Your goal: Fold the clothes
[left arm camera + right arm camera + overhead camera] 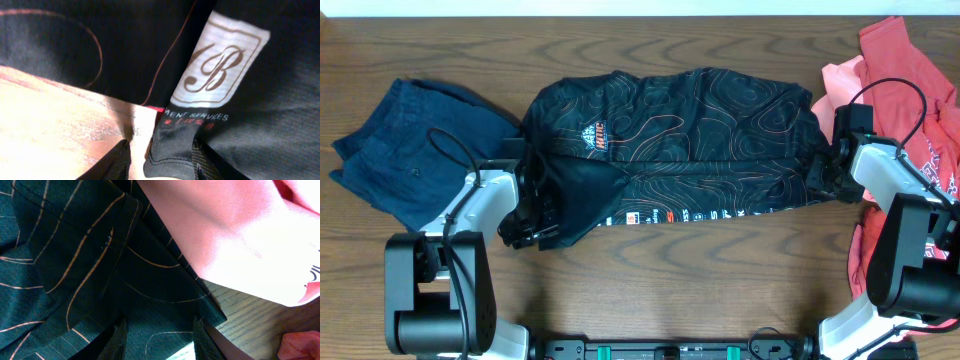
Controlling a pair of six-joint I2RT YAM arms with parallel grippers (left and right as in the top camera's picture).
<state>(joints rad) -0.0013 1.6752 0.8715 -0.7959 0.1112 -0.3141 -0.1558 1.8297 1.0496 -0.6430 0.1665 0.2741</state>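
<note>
Black contour-lined jersey rumpled, left hand and right hand part open at its hems

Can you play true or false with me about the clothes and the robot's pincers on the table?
1. The black shirt lies in the middle of the table. True.
2. The blue shorts are on top of the black shirt. False: they lie apart, beside its left end in the overhead view.
3. The left pincer has black cloth between its fingers. True.
4. The pink clothes are neatly folded. False: they lie crumpled in a heap.
5. The right pincer grips the pink clothes. False: its fingers are around the black shirt's edge.
</note>
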